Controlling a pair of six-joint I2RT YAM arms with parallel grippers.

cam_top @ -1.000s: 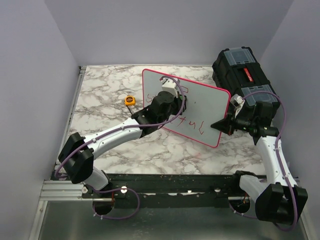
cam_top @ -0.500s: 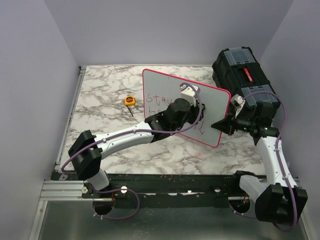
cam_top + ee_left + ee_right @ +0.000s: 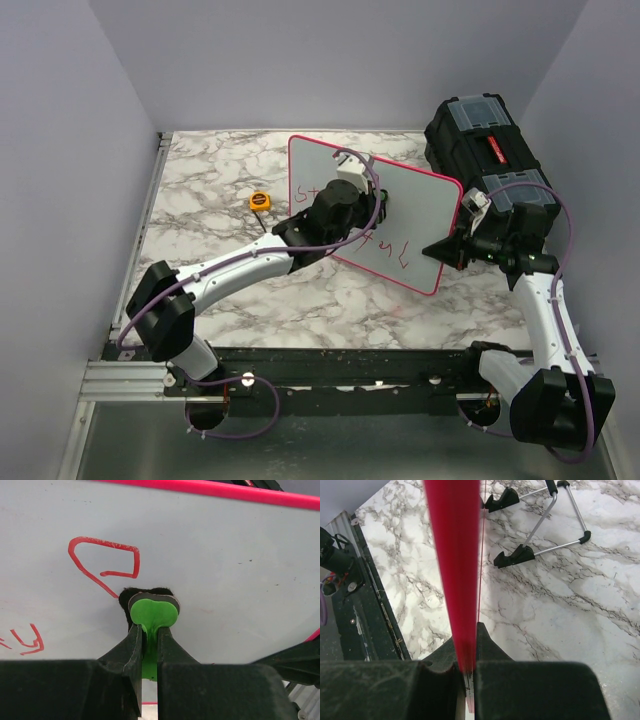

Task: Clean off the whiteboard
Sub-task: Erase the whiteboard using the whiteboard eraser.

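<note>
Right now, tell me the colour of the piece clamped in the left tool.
The eraser is green with a black pad; clearest in the left wrist view.

Grey walls (image 3: 330,70) are boxing in a marble tabletop (image 3: 200,190), a left arm (image 3: 240,268) and right arm (image 3: 548,305) bolted alongside: a robotics lab cell.

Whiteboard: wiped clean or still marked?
Still marked: red lettering shows on the whiteboard beside the eraser.

Over on the far right of the marble tabletop (image 3: 200,230) sits a black toolbox (image 3: 485,140), red label on top, clear-lidded compartments at its ends. Left of centre, a small orange-yellow tape measure (image 3: 260,200) lies alone, well apart from it
</note>
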